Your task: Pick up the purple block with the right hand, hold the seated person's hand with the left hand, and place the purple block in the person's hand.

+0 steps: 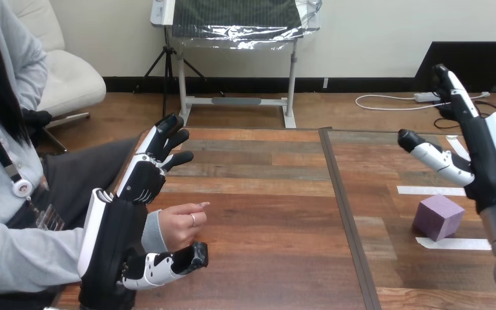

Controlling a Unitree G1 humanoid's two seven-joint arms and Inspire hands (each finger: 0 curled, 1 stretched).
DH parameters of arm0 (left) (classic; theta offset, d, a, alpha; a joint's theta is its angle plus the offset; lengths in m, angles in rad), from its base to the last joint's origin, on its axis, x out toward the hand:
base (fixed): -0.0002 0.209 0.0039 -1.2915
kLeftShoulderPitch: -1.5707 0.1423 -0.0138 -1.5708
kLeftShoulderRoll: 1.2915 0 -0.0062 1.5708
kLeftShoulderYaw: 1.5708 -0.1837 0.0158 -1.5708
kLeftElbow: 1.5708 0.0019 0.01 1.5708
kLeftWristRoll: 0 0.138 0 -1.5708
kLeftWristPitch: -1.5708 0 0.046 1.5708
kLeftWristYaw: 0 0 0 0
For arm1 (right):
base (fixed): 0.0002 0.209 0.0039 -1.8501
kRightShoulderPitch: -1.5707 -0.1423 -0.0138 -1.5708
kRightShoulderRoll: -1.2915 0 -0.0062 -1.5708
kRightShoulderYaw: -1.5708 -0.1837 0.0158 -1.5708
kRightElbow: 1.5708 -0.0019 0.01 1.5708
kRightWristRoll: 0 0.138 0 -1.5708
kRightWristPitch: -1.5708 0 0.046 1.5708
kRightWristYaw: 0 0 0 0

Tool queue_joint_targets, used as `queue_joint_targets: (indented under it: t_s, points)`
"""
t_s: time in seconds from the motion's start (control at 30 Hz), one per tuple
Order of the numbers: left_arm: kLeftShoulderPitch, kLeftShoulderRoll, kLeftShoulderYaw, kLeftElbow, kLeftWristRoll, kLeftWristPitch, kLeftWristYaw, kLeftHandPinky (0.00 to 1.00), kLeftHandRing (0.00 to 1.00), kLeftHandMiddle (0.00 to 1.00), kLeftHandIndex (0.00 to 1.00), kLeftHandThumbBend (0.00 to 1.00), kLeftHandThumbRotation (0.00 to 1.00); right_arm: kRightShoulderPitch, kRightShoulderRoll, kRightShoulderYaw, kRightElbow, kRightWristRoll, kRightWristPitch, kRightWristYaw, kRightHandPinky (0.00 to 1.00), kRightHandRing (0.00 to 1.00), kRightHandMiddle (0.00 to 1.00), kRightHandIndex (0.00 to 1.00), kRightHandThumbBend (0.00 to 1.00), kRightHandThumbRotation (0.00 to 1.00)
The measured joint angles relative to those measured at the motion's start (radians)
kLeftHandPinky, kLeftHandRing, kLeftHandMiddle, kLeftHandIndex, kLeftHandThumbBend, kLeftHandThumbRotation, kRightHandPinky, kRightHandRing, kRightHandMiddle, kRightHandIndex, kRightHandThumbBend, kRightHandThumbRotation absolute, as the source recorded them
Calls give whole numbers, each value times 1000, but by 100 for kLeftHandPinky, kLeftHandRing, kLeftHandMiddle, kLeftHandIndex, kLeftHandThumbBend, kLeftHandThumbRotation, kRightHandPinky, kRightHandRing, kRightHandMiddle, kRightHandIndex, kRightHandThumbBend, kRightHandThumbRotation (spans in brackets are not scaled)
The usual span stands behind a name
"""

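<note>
No legible writing was in view.
The matte purple cube-shaped block (438,216) showed plain faces, and the white tape strips (453,243) beside it on the brown wooden plank table (265,213) were blank; nothing else could be read.

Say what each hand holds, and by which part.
Nothing is held. The right hand is open, off the purple block. The open left hand has the person's hand below it.
</note>
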Motion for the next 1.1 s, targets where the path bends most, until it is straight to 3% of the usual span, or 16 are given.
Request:
queue_joint_targets:
  t_s: [0.47, 1.1]
  points:
    - [0, -3, 1, 0, -1, -2, 0, 80, 90, 93, 92, 100, 69, -69, -23, 18, 123, -24, 68, -23, 83, 92, 92, 95, 100, 83]
    - [0, -3, 1, 0, -3, -23, -1, 83, 92, 94, 93, 100, 68, -89, -48, 72, 240, -72, 161, -64, 77, 89, 89, 94, 100, 81]
